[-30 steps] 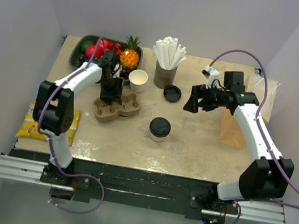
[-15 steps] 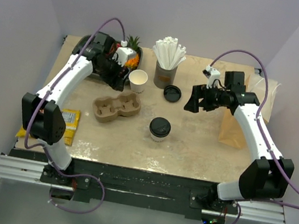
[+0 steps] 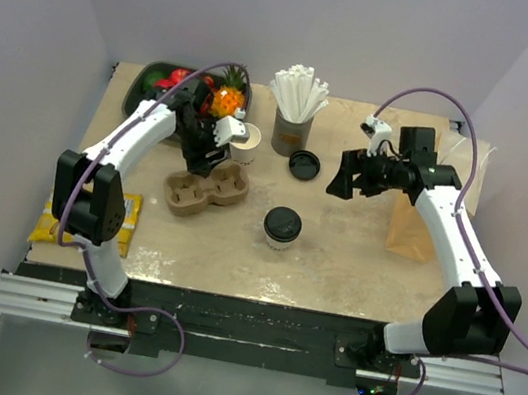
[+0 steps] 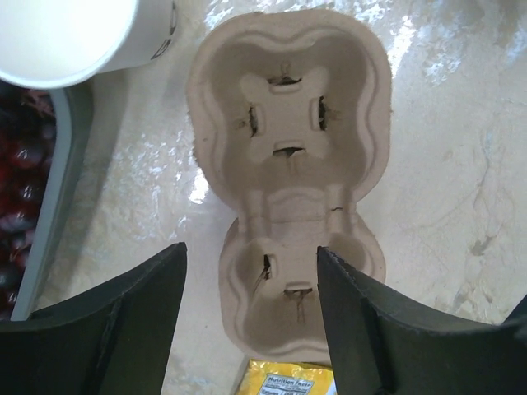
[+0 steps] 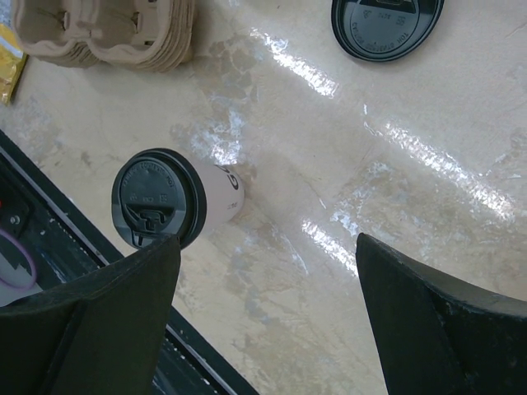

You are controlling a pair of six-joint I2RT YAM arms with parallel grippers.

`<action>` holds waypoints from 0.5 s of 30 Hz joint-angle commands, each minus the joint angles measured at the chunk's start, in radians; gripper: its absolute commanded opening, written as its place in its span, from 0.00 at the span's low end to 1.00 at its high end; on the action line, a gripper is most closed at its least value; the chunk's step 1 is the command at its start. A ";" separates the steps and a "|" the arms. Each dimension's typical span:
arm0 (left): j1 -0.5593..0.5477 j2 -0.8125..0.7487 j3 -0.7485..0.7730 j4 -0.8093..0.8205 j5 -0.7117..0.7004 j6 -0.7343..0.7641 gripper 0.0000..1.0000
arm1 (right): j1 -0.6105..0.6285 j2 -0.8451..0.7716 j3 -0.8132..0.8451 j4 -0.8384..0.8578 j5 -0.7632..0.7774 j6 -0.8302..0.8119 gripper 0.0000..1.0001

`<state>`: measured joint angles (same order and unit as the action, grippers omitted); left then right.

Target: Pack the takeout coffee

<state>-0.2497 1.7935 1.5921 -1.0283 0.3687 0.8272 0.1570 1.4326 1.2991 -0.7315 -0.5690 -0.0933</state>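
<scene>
**Left pincer over carrier, coffee not packed yet**

The takeout coffee (image 3: 281, 228) stands upright on the desk (image 3: 335, 260) with its lid on. It is to the right of the pulp carrier (image 4: 284, 189), a bit nearer the arm bases and well apart from it. Both carrier wells are empty.

The left pincer (image 4: 249, 271) hangs right above the carrier, jaws wide and holding nothing. One end of the carrier shows between its fingers. The right pincer (image 5: 263, 263) is also wide and empty, up in the air farther right of the carrier, looking down at the coffee.

Likely step: grab or steady the carrier.
- Drop straight down and close on the narrow waist or a well wall.
- Squeeze lightly, since pulp probably crushes.
- Don't nudge the open white cup (image 4: 66, 33) just beside the carrier's far end.

For the coffee after that, grip the paper wall under the lid, keep it upright and lower it square into a well.
</scene>
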 commanded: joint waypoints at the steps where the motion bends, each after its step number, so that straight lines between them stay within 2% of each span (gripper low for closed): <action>1: -0.039 -0.025 -0.030 0.065 0.038 -0.009 0.68 | -0.008 -0.057 -0.020 0.018 -0.012 0.006 0.91; 7: -0.049 0.009 -0.050 0.079 -0.014 -0.060 0.65 | -0.016 -0.063 -0.024 0.020 -0.014 0.006 0.91; 15: -0.051 0.007 -0.101 0.076 -0.025 -0.017 0.64 | -0.019 -0.057 -0.027 0.024 -0.019 0.006 0.91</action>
<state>-0.3023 1.7996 1.5070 -0.9649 0.3435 0.7872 0.1425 1.4021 1.2797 -0.7315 -0.5694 -0.0933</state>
